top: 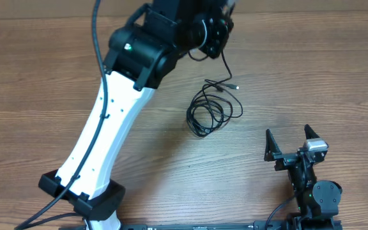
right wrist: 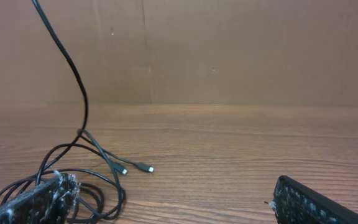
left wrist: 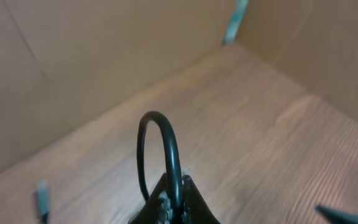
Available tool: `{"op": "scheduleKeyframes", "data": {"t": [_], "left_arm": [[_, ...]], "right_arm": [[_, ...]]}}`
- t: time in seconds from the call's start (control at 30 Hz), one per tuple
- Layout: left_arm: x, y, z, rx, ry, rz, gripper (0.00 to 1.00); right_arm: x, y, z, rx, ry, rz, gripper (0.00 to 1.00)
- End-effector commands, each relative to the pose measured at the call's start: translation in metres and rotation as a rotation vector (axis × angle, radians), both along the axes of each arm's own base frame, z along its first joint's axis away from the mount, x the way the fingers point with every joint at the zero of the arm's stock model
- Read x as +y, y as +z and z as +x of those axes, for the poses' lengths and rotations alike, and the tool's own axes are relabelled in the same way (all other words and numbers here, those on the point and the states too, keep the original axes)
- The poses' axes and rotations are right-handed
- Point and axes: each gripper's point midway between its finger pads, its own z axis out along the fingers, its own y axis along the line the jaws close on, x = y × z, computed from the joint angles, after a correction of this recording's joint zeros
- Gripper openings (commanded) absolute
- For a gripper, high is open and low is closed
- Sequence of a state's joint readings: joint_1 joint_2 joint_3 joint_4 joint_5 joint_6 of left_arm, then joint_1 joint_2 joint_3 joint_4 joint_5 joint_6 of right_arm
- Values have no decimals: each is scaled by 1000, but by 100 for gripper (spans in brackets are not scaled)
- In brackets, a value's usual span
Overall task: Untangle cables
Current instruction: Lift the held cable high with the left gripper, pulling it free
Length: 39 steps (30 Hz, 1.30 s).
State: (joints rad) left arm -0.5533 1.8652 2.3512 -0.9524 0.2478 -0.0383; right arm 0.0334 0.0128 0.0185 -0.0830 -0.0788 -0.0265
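Observation:
The cables lie as a loose black tangle on the wood table, right of centre, with two small plug ends pointing away from it. One strand rises from the tangle to my left gripper at the far edge, which is shut on it. In the left wrist view the cable arches up out of the left gripper. My right gripper stands open at the near right, apart from the tangle. From the right wrist, the cables lie beside its left finger, and the lifted strand climbs out of view.
The left arm's white link runs diagonally across the left half of the table. Brown walls close off the far side. A teal strip marks a wall corner. A loose plug shows blurred at the left.

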Motion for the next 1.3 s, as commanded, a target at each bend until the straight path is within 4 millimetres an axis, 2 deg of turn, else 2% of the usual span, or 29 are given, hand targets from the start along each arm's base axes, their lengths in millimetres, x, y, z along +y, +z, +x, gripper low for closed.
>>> {"op": "scheduleKeyframes", "data": {"t": [0.0, 0.1, 0.3, 0.43, 0.73, 0.87, 1.0, 1.27], "left_arm": [[11, 64, -22, -46, -13, -191, 4], [15, 99, -34, -100, -60, -295, 4], [29, 177, -61, -323, -167, -452, 4], [40, 218, -75, -452, -178, -536, 4], [57, 268, -90, -662, -171, -628, 4], [77, 301, -103, -833, -164, -689, 4], [103, 327, -109, -924, -102, -783, 4], [145, 346, -101, -990, 48, -875, 4]], "right_arm": [[1, -2, 0, -3, 7, -1, 100], [1, -2, 0, -3, 7, -1, 100], [1, -2, 0, -3, 7, -1, 100], [1, -2, 0, -3, 7, -1, 100], [1, -2, 0, -3, 7, -1, 100], [1, -2, 0, -3, 7, -1, 100], [1, -2, 0, -3, 7, -1, 100], [1, -2, 0, -3, 7, -1, 100]]}}
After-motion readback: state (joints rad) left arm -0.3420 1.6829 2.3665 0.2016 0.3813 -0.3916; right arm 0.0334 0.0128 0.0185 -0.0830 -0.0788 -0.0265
